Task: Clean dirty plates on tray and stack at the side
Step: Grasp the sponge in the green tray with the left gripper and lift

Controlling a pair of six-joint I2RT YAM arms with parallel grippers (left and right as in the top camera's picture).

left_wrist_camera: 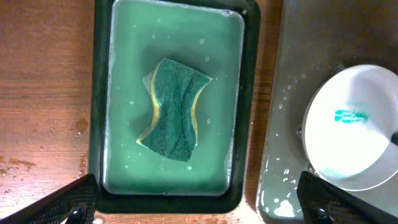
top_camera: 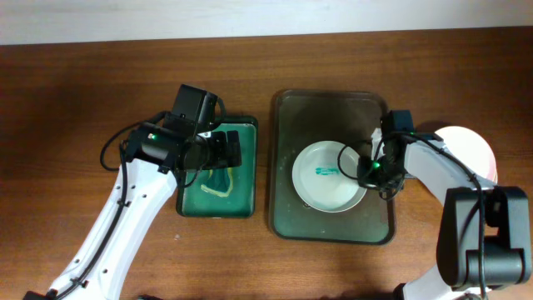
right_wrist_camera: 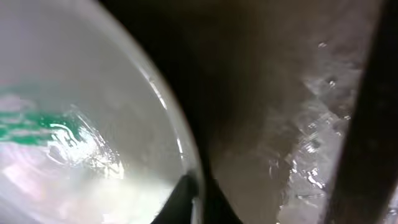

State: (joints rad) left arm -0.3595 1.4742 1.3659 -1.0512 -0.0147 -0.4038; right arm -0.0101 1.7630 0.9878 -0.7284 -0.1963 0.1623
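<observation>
A white plate (top_camera: 329, 177) with a teal smear lies in the dark olive-grey tray (top_camera: 333, 108). My right gripper (top_camera: 369, 167) is shut on its right rim; in the right wrist view the fingers (right_wrist_camera: 196, 199) pinch the plate's edge (right_wrist_camera: 93, 143) above the wet tray floor (right_wrist_camera: 261, 93). Another white plate (top_camera: 473, 148) lies on the table to the right of the tray, partly hidden by my right arm. My left gripper (top_camera: 225, 150) hovers wide open and empty (left_wrist_camera: 199, 196) over the green tray. The left wrist view also shows the smeared plate (left_wrist_camera: 354, 124).
A smaller bright green tray (top_camera: 250, 167) left of the dark tray holds soapy water and a green-and-yellow sponge (top_camera: 218, 182); the sponge (left_wrist_camera: 174, 109) lies in the middle of it (left_wrist_camera: 99, 93). Water drops lie on the dark tray's floor (left_wrist_camera: 280, 124). The table is brown wood.
</observation>
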